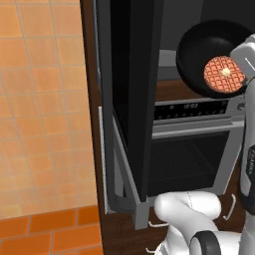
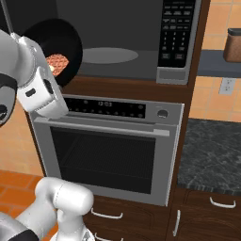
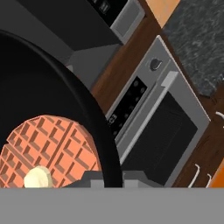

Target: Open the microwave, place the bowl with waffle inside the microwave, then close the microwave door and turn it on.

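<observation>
Orange tiles are glowing beside the microwave door point(image 1: 130, 94) standing wide; the gripper point(image 3: 103, 177) is clamping the bowl point(image 1: 211, 57) rim, needing levelling so the waffle point(image 1: 224, 74) isn't sliding.

a home kitchen, rendered: a built-in microwave point(image 2: 127, 42) sits in dark wood cabinetry above a silver oven point(image 2: 110, 146), with drawers point(image 2: 212, 202) below, a dark speckled stone counter point(image 2: 212, 150) to the side, orange wall tiles point(image 1: 40, 89) and a terracotta tiled floor point(image 1: 50, 234).
</observation>
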Robot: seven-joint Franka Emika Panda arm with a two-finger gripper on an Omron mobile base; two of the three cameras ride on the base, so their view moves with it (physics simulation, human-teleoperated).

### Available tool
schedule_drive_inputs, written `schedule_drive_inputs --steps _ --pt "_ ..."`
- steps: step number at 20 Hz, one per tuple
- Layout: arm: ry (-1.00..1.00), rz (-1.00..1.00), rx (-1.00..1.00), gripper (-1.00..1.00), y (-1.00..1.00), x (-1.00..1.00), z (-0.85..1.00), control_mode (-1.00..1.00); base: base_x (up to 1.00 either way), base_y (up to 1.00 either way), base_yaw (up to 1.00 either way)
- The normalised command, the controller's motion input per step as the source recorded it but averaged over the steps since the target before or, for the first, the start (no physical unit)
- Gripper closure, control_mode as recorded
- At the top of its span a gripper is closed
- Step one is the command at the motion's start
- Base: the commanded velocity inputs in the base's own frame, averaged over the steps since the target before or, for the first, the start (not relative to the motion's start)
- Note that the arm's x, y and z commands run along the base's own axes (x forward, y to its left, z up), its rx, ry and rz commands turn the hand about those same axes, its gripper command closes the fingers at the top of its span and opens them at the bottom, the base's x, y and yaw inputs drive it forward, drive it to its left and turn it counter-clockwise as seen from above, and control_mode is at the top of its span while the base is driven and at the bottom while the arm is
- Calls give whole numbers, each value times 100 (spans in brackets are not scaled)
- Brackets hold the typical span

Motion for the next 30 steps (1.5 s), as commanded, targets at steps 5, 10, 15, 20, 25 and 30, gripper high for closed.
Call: schedule_drive_inputs --steps 5,10,15,20,25,30 --pt "0 -1 0 100 -1 71 0 -100 0 0 0" --pt "0 0 0 100 0 80 -16 -100 0 0 0" --pt "1 0 1 100 0 82 -8 -100 0 0 0" --pt "3 -1 4 100 0 85 0 -100 0 0 0" --pt "12 0 9 100 0 80 2 -100 0 0 0" --pt "2 0 12 100 0 69 12 -100 0 0 0"
